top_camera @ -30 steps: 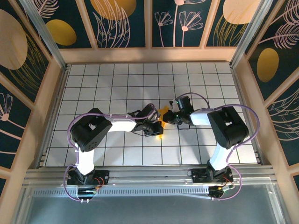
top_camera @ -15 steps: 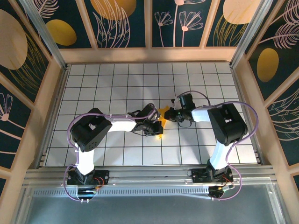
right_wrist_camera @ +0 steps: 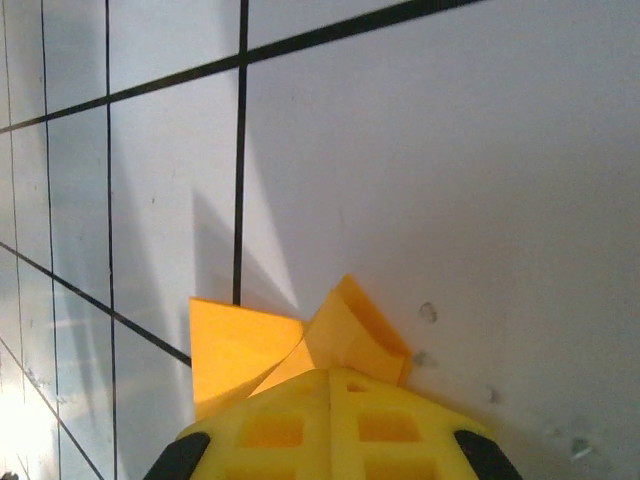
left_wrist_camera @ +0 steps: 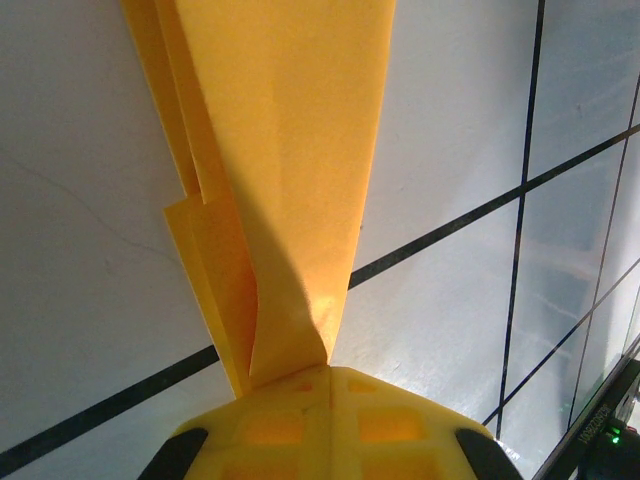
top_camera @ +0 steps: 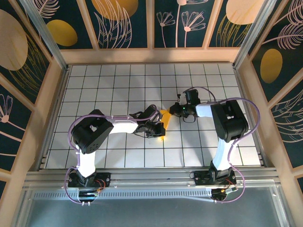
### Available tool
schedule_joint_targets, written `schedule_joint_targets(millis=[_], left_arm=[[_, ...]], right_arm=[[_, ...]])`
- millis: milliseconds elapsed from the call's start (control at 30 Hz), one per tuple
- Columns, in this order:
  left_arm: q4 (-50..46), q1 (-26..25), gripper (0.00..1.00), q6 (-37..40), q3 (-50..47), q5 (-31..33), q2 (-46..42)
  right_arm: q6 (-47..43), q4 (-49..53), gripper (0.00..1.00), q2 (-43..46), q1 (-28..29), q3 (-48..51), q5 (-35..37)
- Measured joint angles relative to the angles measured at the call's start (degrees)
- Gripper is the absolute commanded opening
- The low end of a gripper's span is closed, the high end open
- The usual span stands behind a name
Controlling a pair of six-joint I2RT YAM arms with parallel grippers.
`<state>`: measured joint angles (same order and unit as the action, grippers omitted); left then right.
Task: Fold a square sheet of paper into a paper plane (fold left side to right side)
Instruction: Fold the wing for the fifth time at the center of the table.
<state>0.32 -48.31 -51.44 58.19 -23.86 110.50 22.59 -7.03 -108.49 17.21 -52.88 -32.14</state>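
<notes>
While the paper plane (left_wrist_camera: 290, 150) lies between them, left pincer (left_wrist_camera: 328, 374) and right pincer (right_wrist_camera: 330, 372) (both tight) pinch it.

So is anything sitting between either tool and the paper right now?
Nothing visible. The left tool is shut on the near end of the folded paper, and the right tool is shut at the paper's far tip, where a raised flap runs straight into it.
</notes>
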Motion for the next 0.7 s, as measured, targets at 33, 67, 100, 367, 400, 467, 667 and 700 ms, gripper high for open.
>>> schedule_joint_targets(millis=[33, 67, 100, 367, 400, 467, 667, 700], left_arm=[[0.0, 0.0, 0.00, 0.0, 0.0, 0.0, 0.0], [0.0, 0.0, 0.00, 0.0, 0.0, 0.0, 0.0], [0.0, 0.0, 0.00, 0.0, 0.0, 0.0, 0.0], [0.0, 0.0, 0.00, 0.0, 0.0, 0.4, -0.1], [0.0, 0.0, 0.00, 0.0, 0.0, 0.4, -0.1], [0.0, 0.0, 0.00, 0.0, 0.0, 0.4, -0.1], [0.0, 0.0, 0.00, 0.0, 0.0, 0.5, -0.1], [-0.1, 0.0, 0.00, 0.0, 0.0, 0.5, -0.2]], right_arm=[[-0.1, 0.4, 0.00, -0.3, -0.2, -0.6, 0.0], [-0.2, 0.9, 0.00, -0.6, -0.3, -1.1, -0.1], [-0.3, 1.3, 0.00, -0.9, -0.4, -1.6, -0.2], [-0.8, 4.5, 0.00, -2.8, -1.7, -4.7, -2.3], [-1.0, 4.5, 0.00, -3.2, -1.9, -5.3, -2.3], [-1.3, 4.5, 0.00, -4.1, -2.8, -6.6, -1.9], [-1.8, 4.5, 0.00, -4.9, -5.9, -8.9, 1.7], [-1.9, 4.5, 0.00, -4.9, -6.2, -9.0, 2.1]])
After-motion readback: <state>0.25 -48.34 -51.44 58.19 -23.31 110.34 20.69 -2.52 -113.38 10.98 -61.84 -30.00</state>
